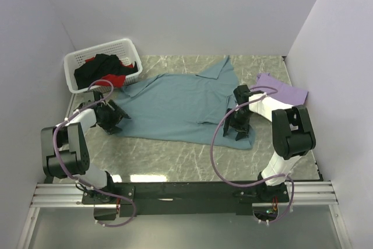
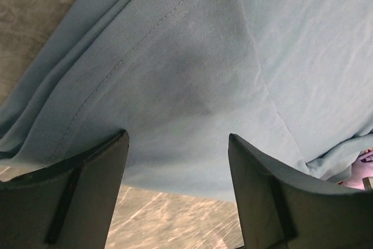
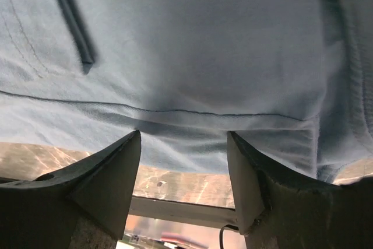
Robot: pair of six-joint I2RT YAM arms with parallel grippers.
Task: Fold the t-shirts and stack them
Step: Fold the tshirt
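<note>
Pale walls box in a marbled grey surface [image 1: 175, 161], and the teal shirt [image 1: 175, 106] lies spread across the middle of it, mostly flat, with one sleeve reaching toward the back. Your left gripper [image 1: 112, 119] sits at the teal shirt's left edge and your right gripper [image 1: 240, 125] at its near right corner. Both have their jaws apart and nothing pinched. In each wrist view the hem lies in the gap between the fingers.

The purple shirt [image 1: 284, 88] rests just off the teal shirt's right side and looks already folded. The black shirt [image 1: 105, 63] and red shirt [image 1: 118, 80] are bundled in the white basket [image 1: 74, 62] behind the teal shirt's left sleeve.

Watch the left side first. The cloth there is pleated into several layers, so if you close shallow you may catch only the top one and the rest will slide out as you lift. On the right, the hem is barely inside the jaws, so a pinch without moving deeper could slip off.

If the two holds are uneven, the fold will skew or the whole teal shirt will drag across the surface. A wide swing of the right arm could also knock the purple shirt.
</note>
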